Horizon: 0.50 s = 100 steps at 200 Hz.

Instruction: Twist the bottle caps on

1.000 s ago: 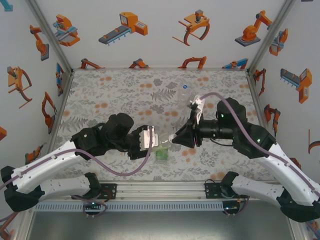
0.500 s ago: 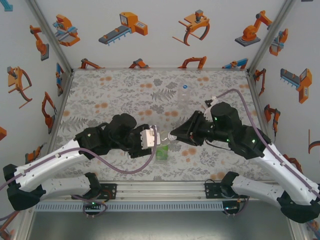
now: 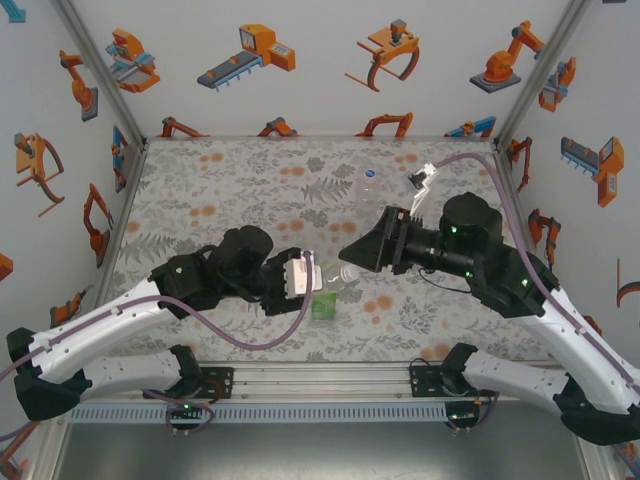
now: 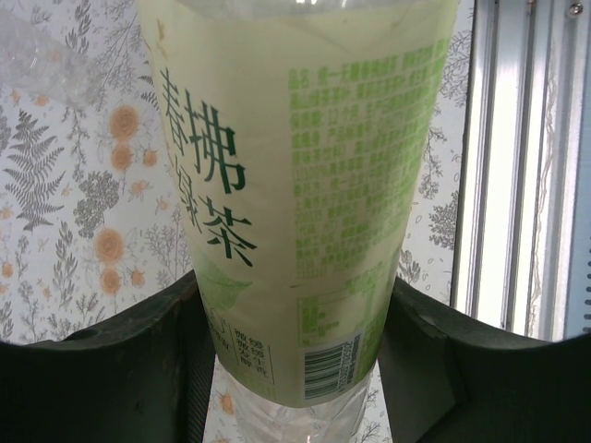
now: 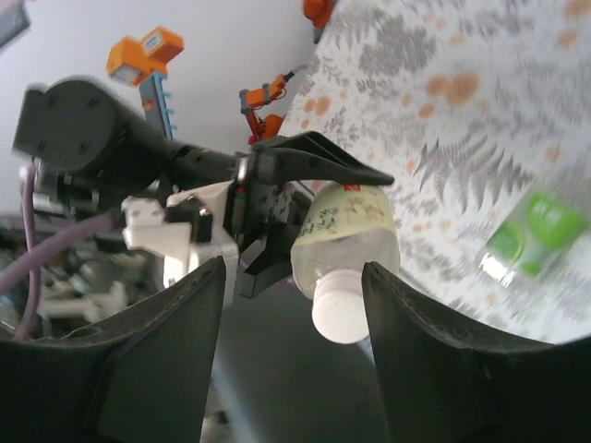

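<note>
My left gripper (image 4: 295, 369) is shut on a clear bottle with a pale yellow-green label (image 4: 305, 185), held off the table with its neck pointing right. A white bottle cap (image 5: 337, 309) sits on that neck. My right gripper (image 5: 294, 269) is open. Its fingers stand apart, clear of the cap. From above, the right gripper (image 3: 348, 250) hangs just up and right of the cap (image 3: 347, 272), opposite the left gripper (image 3: 303, 277). A bottle with a bright green label (image 3: 322, 305) lies on the table under them, and the right wrist camera catches it too (image 5: 536, 235).
An unlabelled clear bottle (image 3: 368, 190) stands upright at the back centre-right of the flowered table (image 3: 220, 190). Walls close the table on three sides. A metal rail (image 3: 320, 385) runs along the near edge, between the arm bases.
The right gripper has opened, let go of the white cap and drawn back up and to the right. The left gripper keeps the bottle where it was.
</note>
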Motion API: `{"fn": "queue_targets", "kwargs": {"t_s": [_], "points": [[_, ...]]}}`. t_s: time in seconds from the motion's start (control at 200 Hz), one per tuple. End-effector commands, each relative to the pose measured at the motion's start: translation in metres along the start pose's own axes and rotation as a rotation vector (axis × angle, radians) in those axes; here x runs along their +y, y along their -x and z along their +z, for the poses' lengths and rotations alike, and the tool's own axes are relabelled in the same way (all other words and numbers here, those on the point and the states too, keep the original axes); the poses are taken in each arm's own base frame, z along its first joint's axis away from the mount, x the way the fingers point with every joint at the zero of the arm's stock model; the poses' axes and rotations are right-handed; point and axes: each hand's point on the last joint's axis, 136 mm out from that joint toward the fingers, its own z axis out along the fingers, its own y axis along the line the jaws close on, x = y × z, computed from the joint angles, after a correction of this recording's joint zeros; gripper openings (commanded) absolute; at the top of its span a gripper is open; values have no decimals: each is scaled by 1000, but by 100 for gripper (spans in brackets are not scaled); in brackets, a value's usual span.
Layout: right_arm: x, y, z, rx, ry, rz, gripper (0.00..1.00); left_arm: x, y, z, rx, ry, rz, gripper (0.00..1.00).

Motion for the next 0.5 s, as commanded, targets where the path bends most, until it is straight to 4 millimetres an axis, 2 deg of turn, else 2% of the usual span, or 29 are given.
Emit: {"fn": "queue_targets", "kwargs": {"t_s": [0.0,0.145,0.27,0.351,0.496], "points": [[38,0,-11,-18,185,-459,58,-8,10,-3,-47,-43,28,0],[46,-38,-19,133,316,-856,57,-13,14,-6,-64,-74,30,0],[53,-68,-33,244,488,-1083,56,-18,15,-9,-62,-107,28,0],[52,-73,-34,245,513,-1158,56,-20,17,-11,-70,-118,26,0],[43,-70,-27,229,468,-1184,57,-22,19,-11,-77,-128,24,0]]}}
